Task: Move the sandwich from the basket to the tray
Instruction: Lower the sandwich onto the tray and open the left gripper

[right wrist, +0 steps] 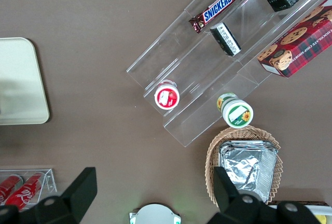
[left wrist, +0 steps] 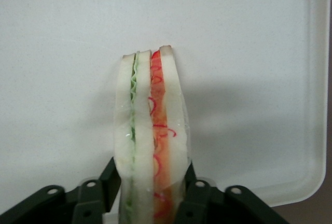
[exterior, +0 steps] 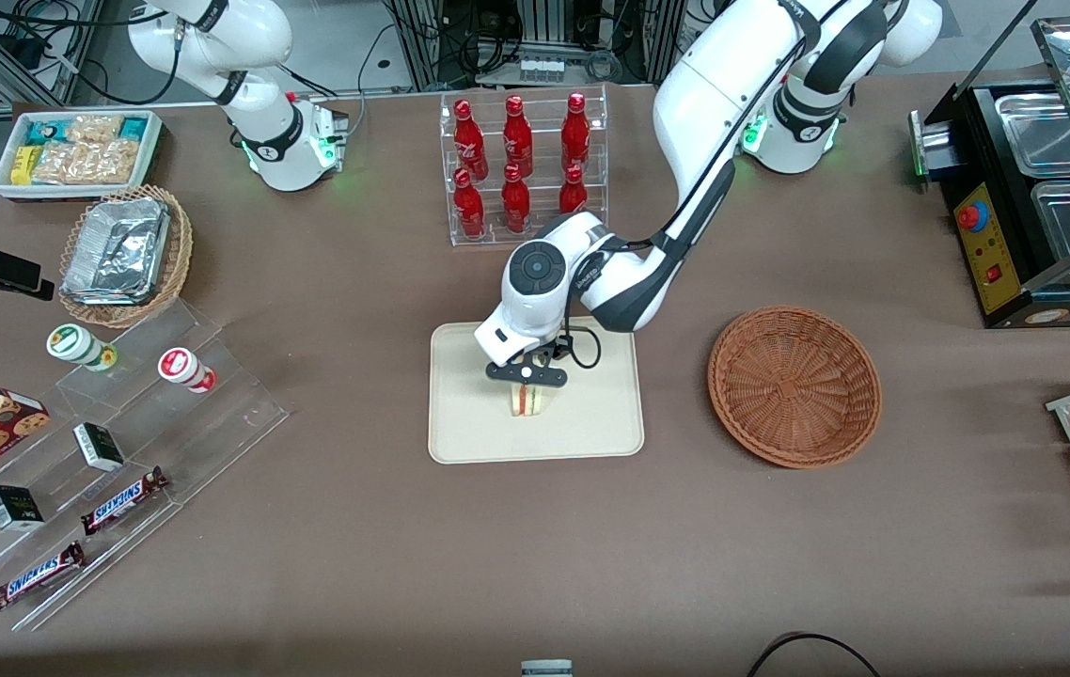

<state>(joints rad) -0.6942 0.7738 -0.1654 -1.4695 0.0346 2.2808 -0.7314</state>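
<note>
While the gripper (exterior: 527, 376) hangs over the tray (exterior: 460, 432), its two fingers (left wrist: 193, 193) are closed against the sides of the one sandwich (exterior: 526, 400), which stands on edge on the tray's surface. The one reddish basket (exterior: 794, 385) sits beside the tray, toward the working arm's end. Six red bottles (exterior: 518, 165) stand in a rack farther from the front camera.

Woven wicker basket (exterior: 794, 385); matt smooth tray (exterior: 605, 428); glossy clear-wrapped sandwich (left wrist: 151, 141).
</note>
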